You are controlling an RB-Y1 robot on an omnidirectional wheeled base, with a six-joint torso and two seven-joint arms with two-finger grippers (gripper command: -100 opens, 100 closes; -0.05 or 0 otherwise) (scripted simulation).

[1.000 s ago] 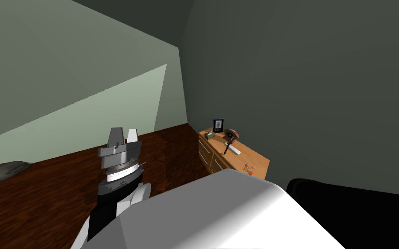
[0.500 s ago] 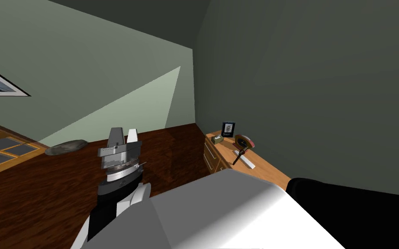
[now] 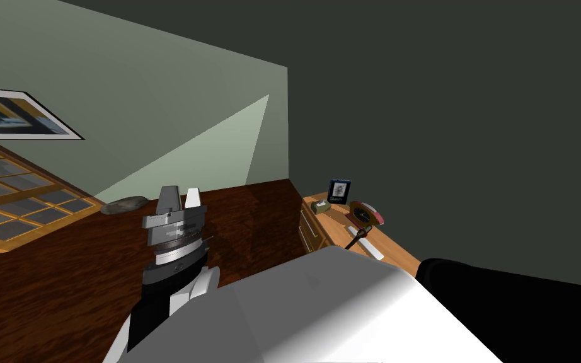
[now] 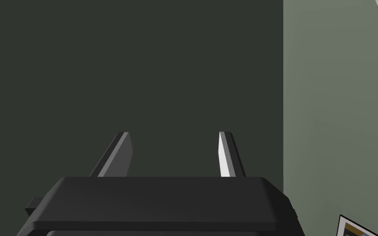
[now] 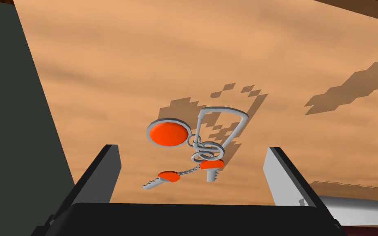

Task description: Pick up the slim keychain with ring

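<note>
Dark wooden floor runs up to green walls in the head view, and a light wooden dresser [image 3: 335,215] stands against the darker wall, near the room's corner. On its top you see a small framed picture [image 3: 339,191] at the far edge. Nearer are a small box [image 3: 321,205], a round reddish object [image 3: 366,214] and a dark-handled tool [image 3: 357,237] by a white strip [image 3: 371,250]. Your left claw [image 3: 181,196] is raised over the floor, well apart from the dresser.

Your left wrist view has its fingers standing wide with nothing between them.

Your right wrist view shows the right claw [image 5: 193,148] wide too, over the dresser's light top. The keychain [image 5: 206,152] lies there, in line with the gap between the fingers and clear of both, a little in from the edge along the dark wall. It carries a grey clip loop [image 5: 241,119], a round orange tag [image 5: 168,133] and two small orange-headed keys [image 5: 168,176].
</note>
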